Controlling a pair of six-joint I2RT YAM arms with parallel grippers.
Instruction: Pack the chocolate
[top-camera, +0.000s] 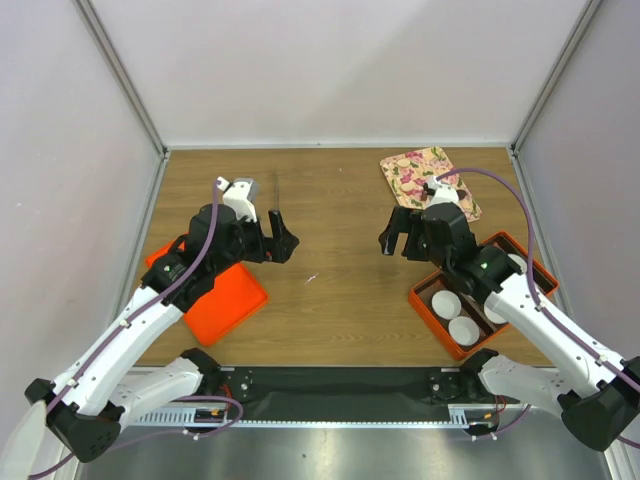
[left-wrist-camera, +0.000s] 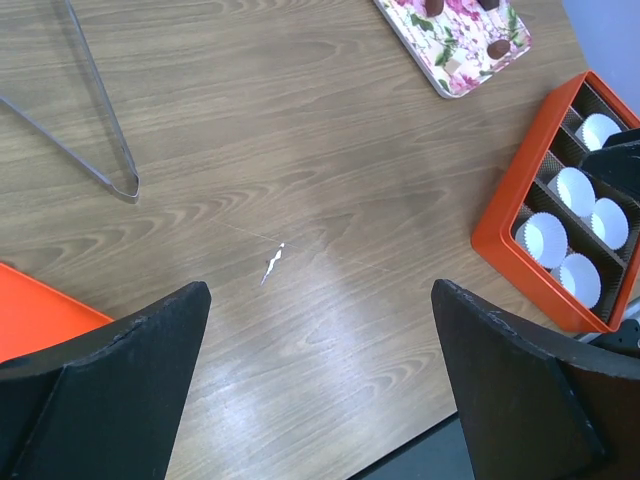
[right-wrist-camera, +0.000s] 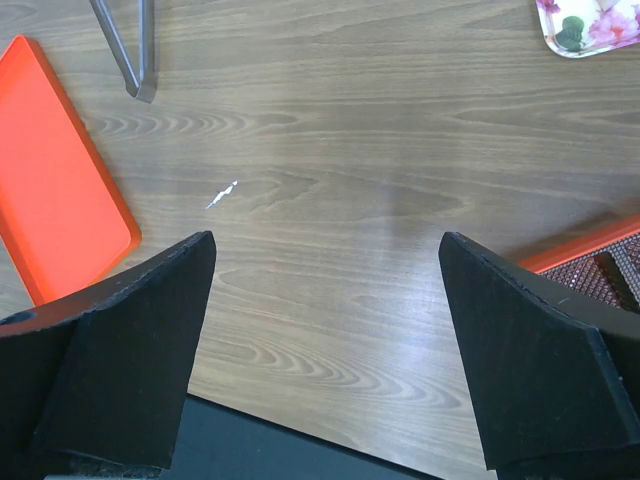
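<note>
Gaping wide, the left claw (left-wrist-camera: 320, 290) hangs above the wooden worktop (left-wrist-camera: 300, 130) and grips nothing. The right claw (right-wrist-camera: 327, 240) is spread just as wide, also holding nothing, and faces the left one across the middle of the worktop. A small white scrap (left-wrist-camera: 272, 265) lies on the wood between them. A pair of metal tongs (left-wrist-camera: 110, 150) rests flat beyond the left claw, and a flat orange tray (right-wrist-camera: 60, 190) sits under the left arm at the left side. An orange box (left-wrist-camera: 510, 215) with dark dividers stands on the right, under the right arm, with white paper cups (left-wrist-camera: 546, 238) set in its compartments. A floral tray (left-wrist-camera: 455, 50) lies at the far right, just beyond that box. The chocolate (left-wrist-camera: 498, 47) sits on this tray as small dark brown pieces. The frame edge cuts the tray, so I cannot tell how many pieces there are.
</note>
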